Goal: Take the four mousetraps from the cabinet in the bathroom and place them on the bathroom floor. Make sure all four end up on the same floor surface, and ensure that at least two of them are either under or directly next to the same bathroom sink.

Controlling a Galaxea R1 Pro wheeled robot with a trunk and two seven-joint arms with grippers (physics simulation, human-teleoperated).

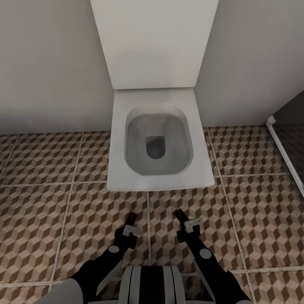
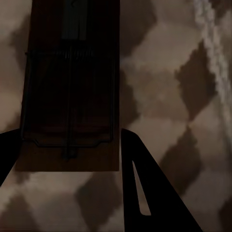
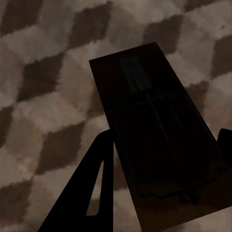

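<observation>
Two small flat brown wooden mousetraps are being carried, one in each gripper, above the tiled bathroom floor (image 1: 50, 202) with its brown-and-beige cube pattern. The left gripper (image 1: 131, 220) is pinching one mousetrap (image 2: 70, 92) between its dark fingers (image 2: 145, 188), and the right gripper (image 1: 182, 216) is pinching the other mousetrap (image 3: 159, 135) by its long edges in the same way. In the head view both arms are reaching forward, low over the tiles, just in front of the white square toilet (image 1: 156, 139). Each board is looking stiff and light, I think, so a grip on the bare wooden sides is the best; the dark metal wire and spring on top are delicate and could snap shut if pressed. The wood may slide a little between smooth fingers. Open floor is lying to the left and the right of the toilet, while a dark shower edge (image 1: 283, 139) is closing the far right side. The sink is not yet reached.
</observation>
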